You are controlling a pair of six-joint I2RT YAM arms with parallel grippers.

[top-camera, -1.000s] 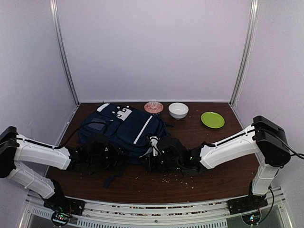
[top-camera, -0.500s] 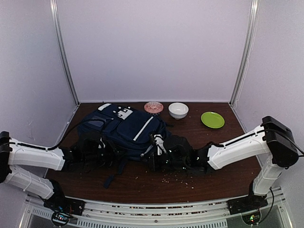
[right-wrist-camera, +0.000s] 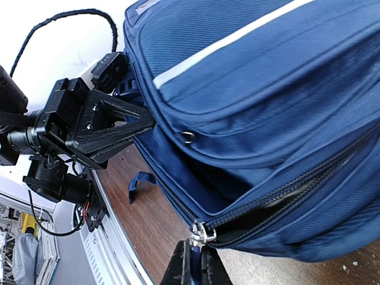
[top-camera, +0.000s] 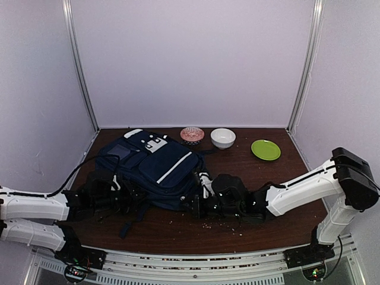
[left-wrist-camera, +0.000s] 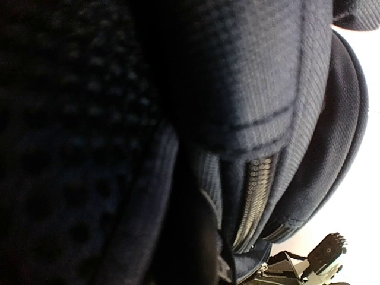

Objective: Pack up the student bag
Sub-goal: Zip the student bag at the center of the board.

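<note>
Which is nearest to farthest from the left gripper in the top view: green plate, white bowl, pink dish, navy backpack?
From the left gripper:
1. navy backpack, right against it.
2. pink dish, back centre.
3. white bowl, right of the dish.
4. green plate, far right.

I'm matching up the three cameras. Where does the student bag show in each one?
Top external: student bag lies left of centre on the table.
Left wrist: bag fills nearly the whole picture.
Right wrist: bag fills the upper right.
Shared landmark: its white stripe, top and right wrist views only.
</note>
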